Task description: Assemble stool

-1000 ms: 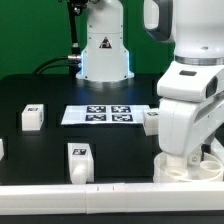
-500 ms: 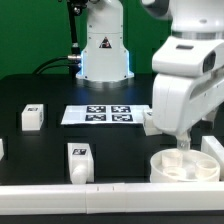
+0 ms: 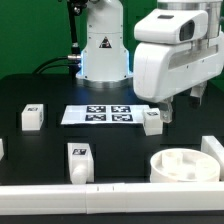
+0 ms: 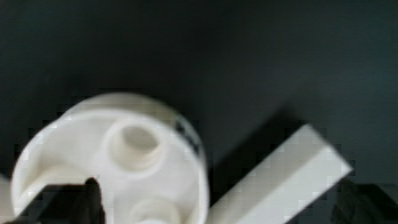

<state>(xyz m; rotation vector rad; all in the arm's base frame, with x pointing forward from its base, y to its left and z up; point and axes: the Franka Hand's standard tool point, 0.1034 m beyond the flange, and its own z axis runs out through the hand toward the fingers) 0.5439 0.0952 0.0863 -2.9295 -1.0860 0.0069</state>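
The round white stool seat (image 3: 185,164) lies flat on the black table at the exterior view's front right, sockets up. It shows at the lower left of the wrist view (image 4: 116,160), with one round socket showing. My gripper (image 3: 182,104) hangs open and empty above and behind the seat, not touching it; in the wrist view (image 4: 214,205) two dark fingertips show at the lower corners. Three white tagged legs stand apart on the table: one near my gripper (image 3: 153,122), one at the front (image 3: 80,160), one at the left (image 3: 32,117).
The marker board (image 3: 100,114) lies flat at the table's middle back. A white rail (image 3: 100,190) runs along the front edge, with a white upright piece (image 3: 213,150) right of the seat; it also shows in the wrist view (image 4: 294,165). The robot base (image 3: 103,50) stands behind.
My gripper has risen from down at the seat and moved back and toward the exterior view's left. The seat stays on the table, now fully uncovered.
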